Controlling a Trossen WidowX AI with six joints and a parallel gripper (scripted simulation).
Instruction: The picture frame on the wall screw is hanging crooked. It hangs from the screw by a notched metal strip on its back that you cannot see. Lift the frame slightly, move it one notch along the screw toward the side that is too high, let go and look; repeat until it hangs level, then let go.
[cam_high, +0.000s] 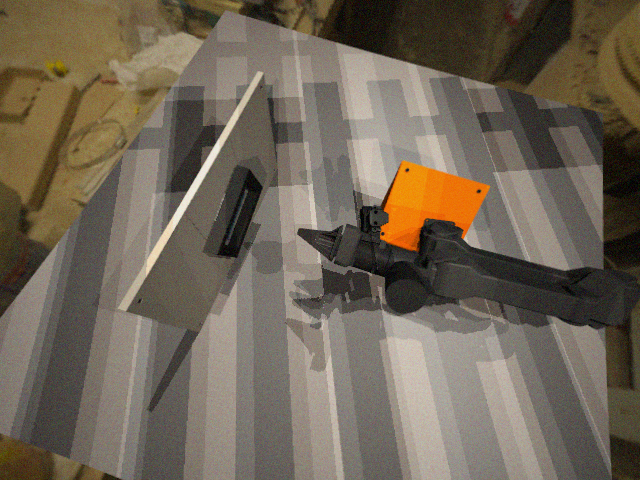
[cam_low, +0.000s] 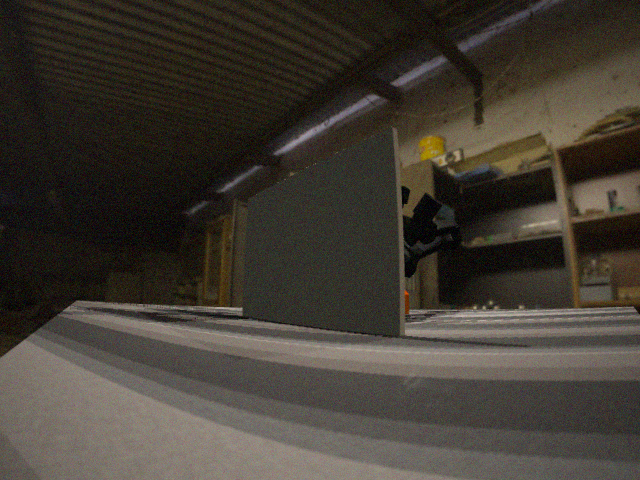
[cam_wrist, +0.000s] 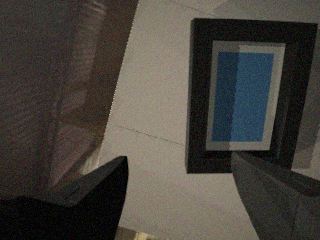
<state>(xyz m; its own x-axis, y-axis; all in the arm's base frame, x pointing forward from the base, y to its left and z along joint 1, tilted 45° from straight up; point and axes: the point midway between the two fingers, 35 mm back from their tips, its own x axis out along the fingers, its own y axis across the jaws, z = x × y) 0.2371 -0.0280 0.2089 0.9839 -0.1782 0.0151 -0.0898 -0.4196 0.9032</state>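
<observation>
The picture frame (cam_high: 235, 211) (cam_wrist: 199, 100) has a black border, a pale mat and a blue picture. It hangs on the grey wall panel (cam_high: 175, 279) (cam_low: 320, 248) (cam_wrist: 150, 100), which stands upright on the table. The screw and the notched strip are hidden behind the frame. My gripper (cam_high: 306, 235) (cam_wrist: 179, 162) is open and empty. It points at the panel from a short distance and touches neither the panel nor the frame. In the wrist view the frame's lower end lies just beyond the right fingertip. In the exterior view only the panel's back shows, and the arm (cam_low: 426, 227) peeks out to its right.
The orange base plate (cam_high: 439, 201) (cam_low: 406, 302) lies under the arm behind the gripper. The table (cam_high: 361, 387) has a grey striped pattern. Shelves (cam_low: 516, 222) and workshop clutter surround the table beyond its edges.
</observation>
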